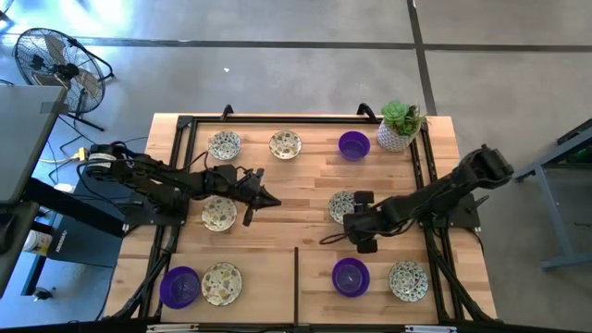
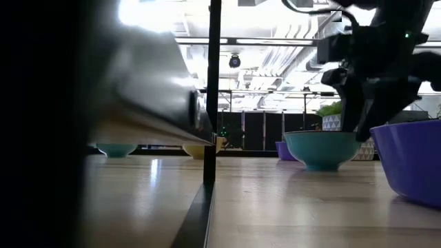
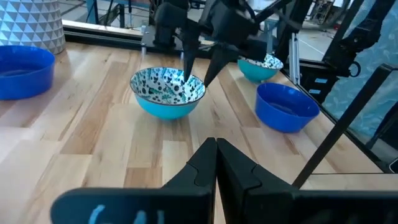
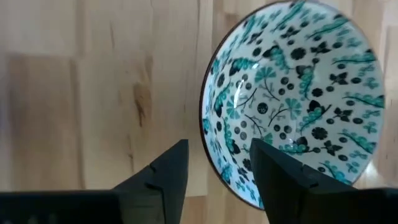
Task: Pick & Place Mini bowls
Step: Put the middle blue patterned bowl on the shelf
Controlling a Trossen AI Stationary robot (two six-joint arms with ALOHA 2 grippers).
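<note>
Wooden bench under both arms. Right hand is spread open over the near rim of a patterned bowl sitting mid-bench, one finger inside the rim, one outside, nothing lifted. Left hand is pinched shut and empty, pointing at that bowl. Purple bowl sits nearby.

Wooden desk; potted plant on its far right corner, floor fan beyond its far left corner.
</note>
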